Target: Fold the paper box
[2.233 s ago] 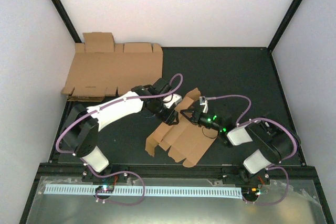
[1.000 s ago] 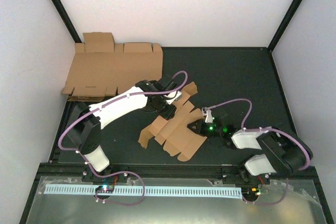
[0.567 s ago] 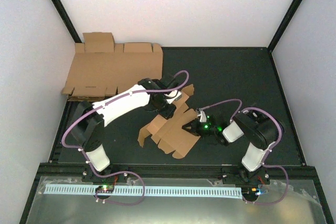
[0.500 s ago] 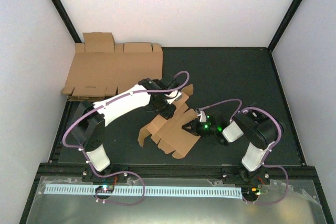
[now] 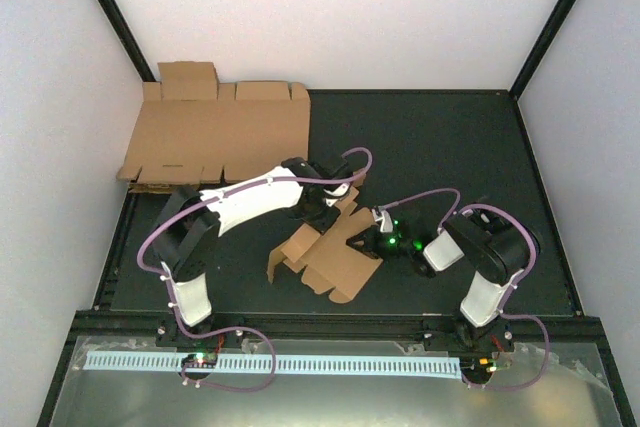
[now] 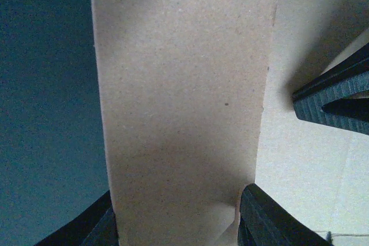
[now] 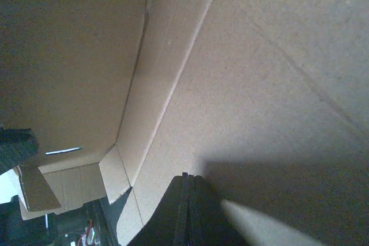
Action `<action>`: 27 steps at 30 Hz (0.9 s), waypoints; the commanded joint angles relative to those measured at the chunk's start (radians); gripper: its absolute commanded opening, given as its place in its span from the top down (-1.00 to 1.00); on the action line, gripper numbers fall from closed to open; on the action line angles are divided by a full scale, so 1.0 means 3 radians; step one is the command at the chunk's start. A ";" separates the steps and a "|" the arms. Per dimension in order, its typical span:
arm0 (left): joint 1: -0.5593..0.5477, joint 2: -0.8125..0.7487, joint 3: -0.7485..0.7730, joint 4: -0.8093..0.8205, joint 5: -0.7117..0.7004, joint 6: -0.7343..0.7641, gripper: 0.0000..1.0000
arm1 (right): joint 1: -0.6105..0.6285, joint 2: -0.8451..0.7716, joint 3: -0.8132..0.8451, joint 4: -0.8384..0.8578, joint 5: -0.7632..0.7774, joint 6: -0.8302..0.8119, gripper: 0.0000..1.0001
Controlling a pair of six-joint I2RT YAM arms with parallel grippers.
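The paper box (image 5: pixel 325 252) lies as a mostly flat brown die-cut piece in the middle of the black mat, its back flaps raised. My left gripper (image 5: pixel 333 205) is at the box's back edge. In the left wrist view it (image 6: pixel 180 200) straddles an upright flap (image 6: pixel 181 96), with both fingers pressed on the flap's side edges. My right gripper (image 5: pixel 358 245) reaches in from the right, low over the box. Its jaws (image 7: pixel 187 180) are shut, with the tips against a cardboard panel (image 7: pixel 259 73). Its dark ribbed fingers (image 6: pixel 334 99) also show in the left wrist view.
Larger flat cardboard sheets (image 5: pixel 215 132) lie at the back left against the wall. White walls with black posts enclose the mat on three sides. A metal ledge (image 5: pixel 330 387) runs along the near edge behind the arm bases.
The right gripper came down onto the box, its jaws staying nearly shut. The left arm shifted slightly right and nearer with the flap. The box moved a little with them.
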 commanded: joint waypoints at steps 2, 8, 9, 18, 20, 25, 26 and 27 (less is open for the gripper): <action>-0.0128 -0.0003 -0.0008 0.0145 0.0189 -0.0137 0.11 | 0.0007 -0.0041 0.0070 -0.0109 0.0101 -0.0139 0.94; -0.0127 -0.0014 -0.0057 0.0155 0.0015 -0.0176 0.11 | 0.0006 -0.0445 0.0162 -0.0620 0.0327 -0.0475 0.86; -0.0127 -0.0016 -0.0064 0.0155 -0.0003 -0.0177 0.11 | 0.0006 -0.0502 0.0179 -0.0731 0.0362 -0.0523 0.85; -0.0128 -0.0042 -0.0060 0.0128 -0.0085 -0.0177 0.11 | -0.0238 -0.0657 0.0286 -0.1027 0.0329 -0.0699 0.82; -0.0128 -0.0052 -0.0056 0.0117 -0.0100 -0.0172 0.11 | -0.0383 -0.0707 0.0312 -0.1141 0.0309 -0.0795 0.83; -0.0129 -0.0080 -0.0052 0.0109 -0.0099 -0.0162 0.11 | -0.0705 -0.0719 0.0530 -0.1601 0.0349 -0.1151 0.95; -0.0129 -0.0083 -0.0053 0.0109 -0.0099 -0.0159 0.11 | -0.0747 -0.0688 0.0582 -0.1666 0.0359 -0.1203 0.96; -0.0127 -0.0086 -0.0052 0.0109 -0.0096 -0.0159 0.12 | -0.0787 -0.0657 0.0622 -0.1714 0.0362 -0.1238 0.96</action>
